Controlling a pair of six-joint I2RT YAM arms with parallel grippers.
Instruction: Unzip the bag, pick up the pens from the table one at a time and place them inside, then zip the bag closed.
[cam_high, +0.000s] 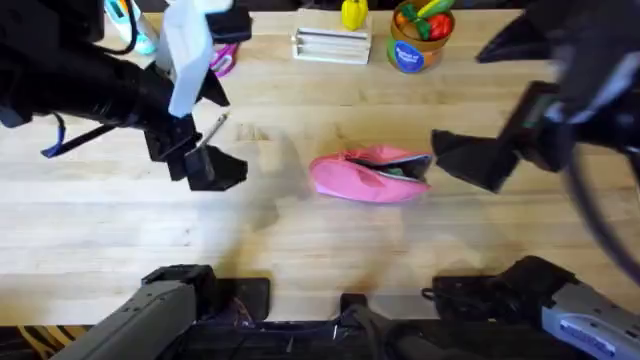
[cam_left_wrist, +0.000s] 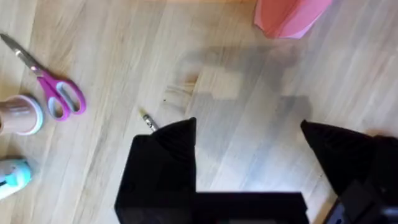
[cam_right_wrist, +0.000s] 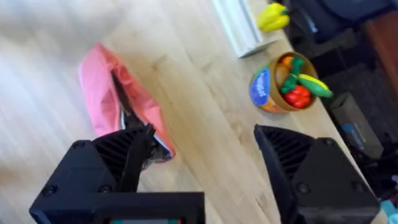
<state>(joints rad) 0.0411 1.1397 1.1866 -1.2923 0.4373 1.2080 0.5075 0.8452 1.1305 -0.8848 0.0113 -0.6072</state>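
**Both grippers open, bag unzipped mid-table**

Left gripper (cam_high: 205, 160) jaws spread, empty, over a pen (cam_high: 216, 128) lying diagonally on the table (cam_high: 300, 250). Right gripper (cam_high: 455, 158) jaws wide, empty, just beside the bag's right end. Bag (cam_high: 370, 175): pink, soft, long axis left-right, zipper gaping, dark and green contents visible inside, can't tell what

- Light wooden butcher-block tabletop (cam_high: 300, 250) runs the width of the overhead view, its long planks lying side to side.
- Soft grey shadows fall on the wood in the left wrist view.
- Beyond the table's far edge sits a dark strip of room (cam_high: 280, 5), nothing clear in it.
- In the right wrist view, dark floor (cam_right_wrist: 373, 87) and blurred dark shapes lie past the table's edge.
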